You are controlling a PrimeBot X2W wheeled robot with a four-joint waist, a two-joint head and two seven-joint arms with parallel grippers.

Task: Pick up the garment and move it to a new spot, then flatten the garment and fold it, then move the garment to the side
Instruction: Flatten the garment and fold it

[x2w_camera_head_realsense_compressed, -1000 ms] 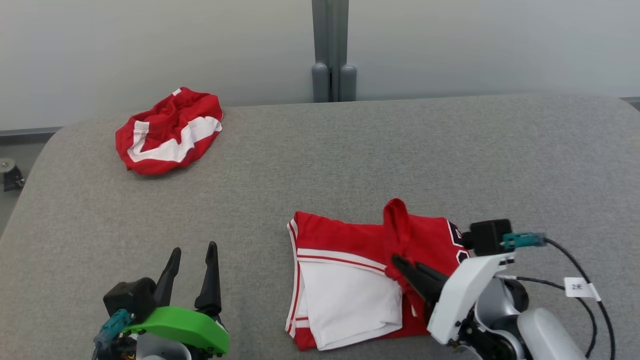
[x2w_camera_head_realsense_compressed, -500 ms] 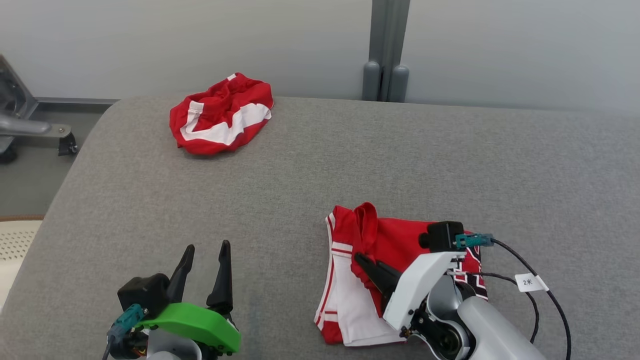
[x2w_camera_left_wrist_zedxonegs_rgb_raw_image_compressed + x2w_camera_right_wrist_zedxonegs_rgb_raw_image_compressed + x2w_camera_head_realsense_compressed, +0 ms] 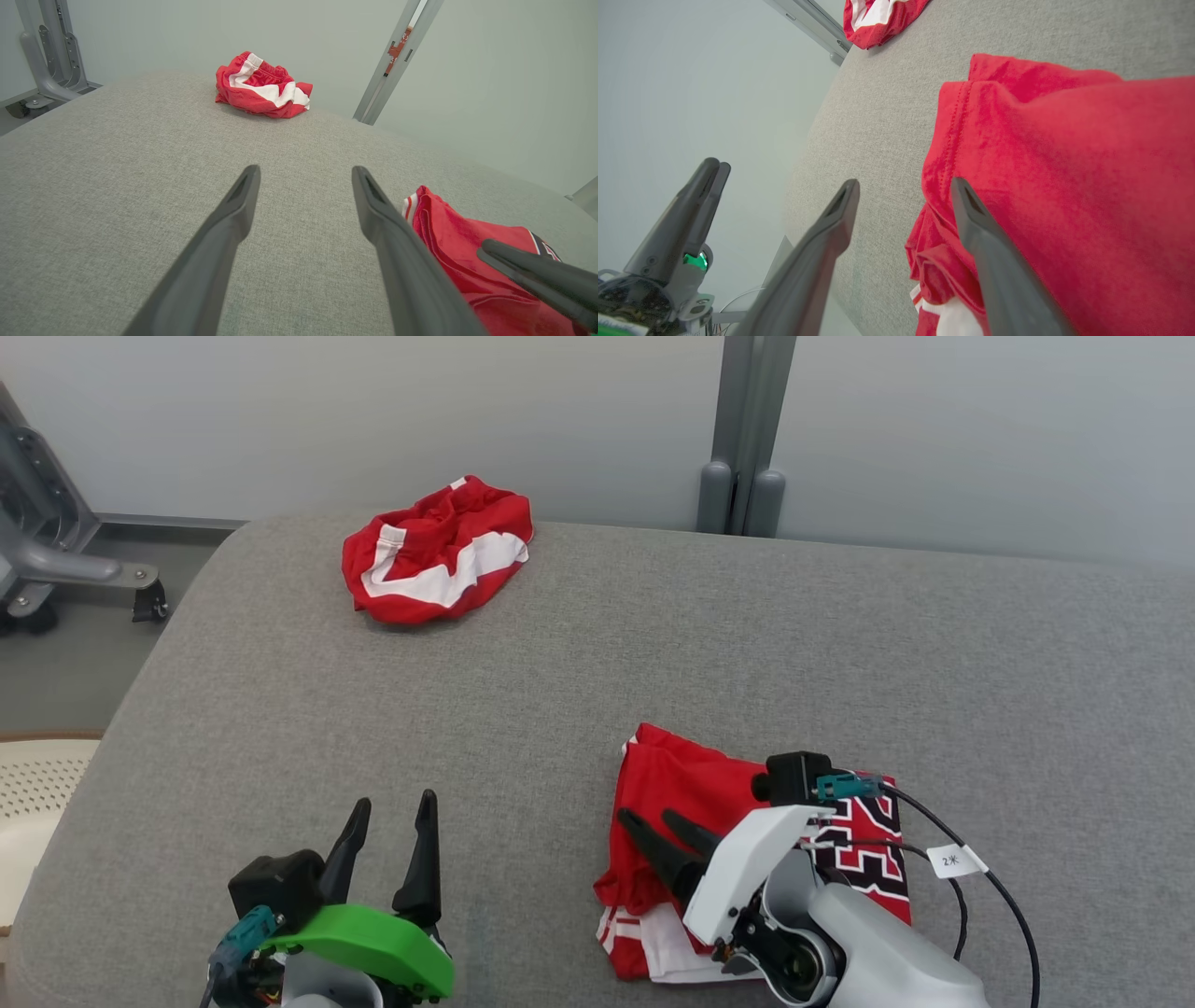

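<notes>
Garment: I see a red jersey [image 3: 681,775] folded into a rough block, with white panels showing along its front edge and black-and-white lettering on its right side. It lies near the front edge of the bench [image 3: 653,635], right of the middle.

Right claw: the right claw [image 3: 647,815] is spread wide with nothing between its fingers. It sits low over the jersey's left part. In the right wrist view one finger is over red cloth and the other is over the grey cover. I cannot tell whether either finger touches.

Left claw: the left claw [image 3: 395,799] is also spread wide and holds nothing. It is over bare cover by the front edge, left of the jersey and apart from it.

Other garment: a crumpled red-and-white garment [image 3: 437,553] lies near the far left corner, well apart from the jersey.

Surroundings: a grey post [image 3: 747,429] stands behind the far edge. A metal stand [image 3: 37,551] is on the floor off the left edge.
</notes>
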